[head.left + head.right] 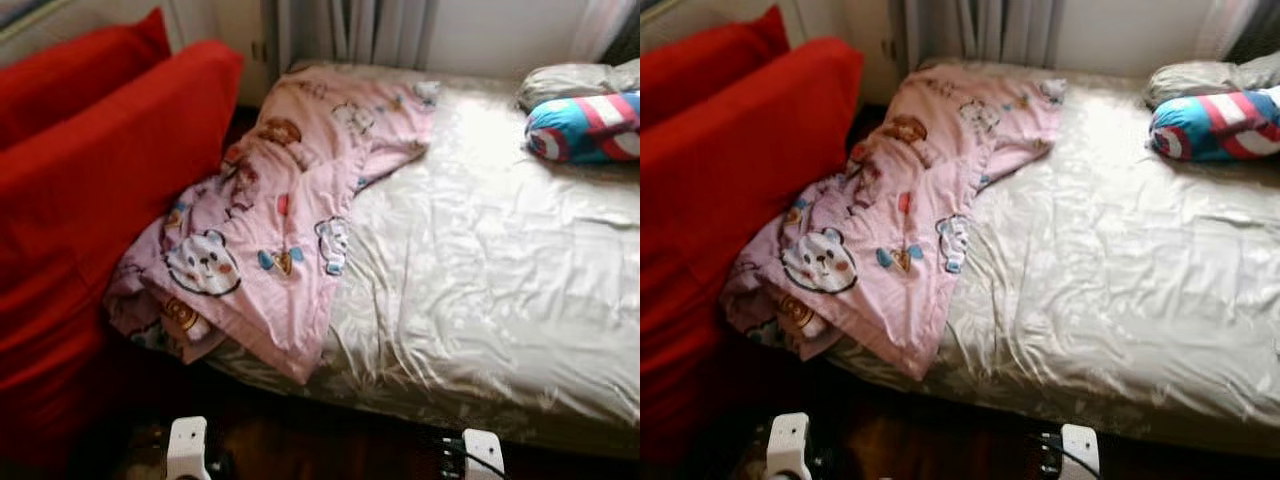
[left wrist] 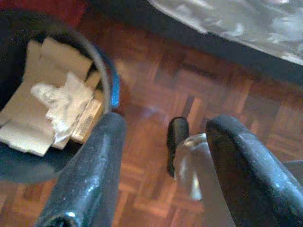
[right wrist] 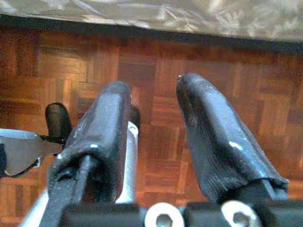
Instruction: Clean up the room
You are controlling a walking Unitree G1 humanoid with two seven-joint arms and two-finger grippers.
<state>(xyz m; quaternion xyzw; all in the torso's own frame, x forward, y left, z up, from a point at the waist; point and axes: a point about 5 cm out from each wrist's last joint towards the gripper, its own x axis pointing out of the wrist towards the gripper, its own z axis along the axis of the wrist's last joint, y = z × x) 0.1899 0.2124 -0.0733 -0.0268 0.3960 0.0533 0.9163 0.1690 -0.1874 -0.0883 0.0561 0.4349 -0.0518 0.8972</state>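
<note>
A pink cartoon-print blanket lies crumpled along the left side of the bed, one corner hanging over the near edge. The cream satin sheet is wrinkled but flat. A blue, red and white striped pillow and a grey pillow rest at the far right. My left gripper hangs open over parquet floor, beside a dark bin holding cardboard and crumpled paper. My right gripper is open above the floor near the bed's edge, with nothing between its fingers.
A red sofa with big cushions stands against the bed's left side, leaving a narrow dark gap. Curtains hang behind the bed. White parts of my arms show low in front of the bed.
</note>
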